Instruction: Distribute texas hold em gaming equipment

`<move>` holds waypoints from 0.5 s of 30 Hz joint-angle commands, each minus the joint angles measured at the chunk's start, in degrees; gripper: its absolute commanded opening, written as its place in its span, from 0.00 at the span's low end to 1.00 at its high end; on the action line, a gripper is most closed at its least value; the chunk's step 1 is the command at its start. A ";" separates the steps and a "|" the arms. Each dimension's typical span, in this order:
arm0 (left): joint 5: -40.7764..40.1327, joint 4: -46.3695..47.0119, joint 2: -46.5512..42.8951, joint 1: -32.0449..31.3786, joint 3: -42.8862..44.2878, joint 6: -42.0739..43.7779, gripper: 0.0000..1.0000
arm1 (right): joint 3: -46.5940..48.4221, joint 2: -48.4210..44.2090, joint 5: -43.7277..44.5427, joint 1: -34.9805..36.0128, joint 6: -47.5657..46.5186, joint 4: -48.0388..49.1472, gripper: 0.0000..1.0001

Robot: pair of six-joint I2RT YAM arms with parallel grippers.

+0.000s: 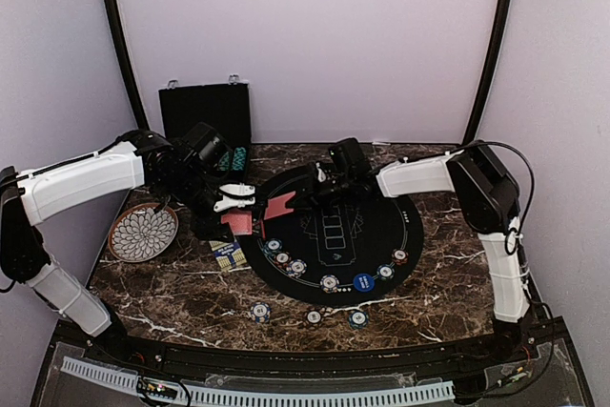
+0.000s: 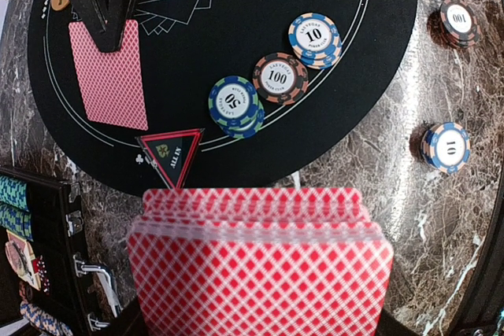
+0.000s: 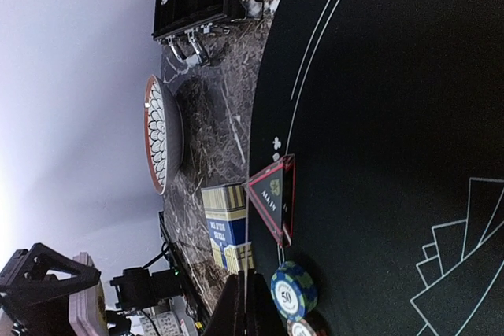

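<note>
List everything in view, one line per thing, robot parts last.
Mat: one, black, centre of view.
Chip stacks on mat: six, mixed stripes, near rim.
Chip stacks off mat: three, mixed stripes, in front of mat.
Button disc: one, blue, near rim.
All-in marker: one, red-edged triangle, mat's left edge.
Card deck: one, red-backed, in left gripper.
Single card: one, red-backed, in right gripper.
Card box: one, blue-yellow, left of mat.
Plate: one, white, left of card box.
Case: one, black, back left, open.
Left gripper: one, black, shut on deck.
Right gripper: one, black, shut on card.
</note>
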 commanded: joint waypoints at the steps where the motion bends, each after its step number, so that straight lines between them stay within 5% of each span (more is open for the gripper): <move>1: 0.37 -1.20 -2.32 0.29 0.25 -0.53 0.28 | 3.55 2.90 2.63 -0.33 1.32 2.68 0.00; 12: 1.03 -1.28 -2.48 0.26 0.05 -0.75 0.27 | 3.63 6.14 6.23 -0.61 0.93 1.65 0.00; 15: 1.05 -1.28 -2.44 0.34 0.06 -0.74 0.26 | 2.77 5.97 6.62 -0.63 0.40 0.97 0.15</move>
